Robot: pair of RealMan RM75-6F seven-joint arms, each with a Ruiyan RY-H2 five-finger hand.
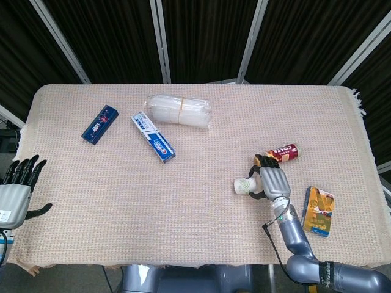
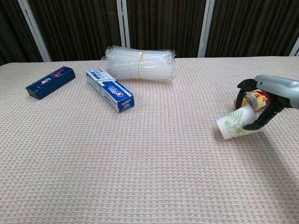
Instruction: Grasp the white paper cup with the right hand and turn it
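The white paper cup [image 1: 245,185] [image 2: 234,124], printed with green leaves, is tipped on its side with its base pointing left and its mouth toward my right hand. My right hand [image 1: 272,181] [image 2: 264,100] grips the cup at its rim end, fingers curled over the top and the thumb below. The cup hangs just above or touches the cloth; I cannot tell which. My left hand [image 1: 17,189] hovers at the table's left edge with fingers spread, holding nothing, and shows only in the head view.
A red can [image 1: 283,152] lies just behind my right hand, and an orange packet [image 1: 318,210] lies to its right. Far back sit a clear plastic bundle [image 2: 140,63], a blue-white toothpaste box [image 2: 110,89] and a dark blue box [image 2: 50,82].
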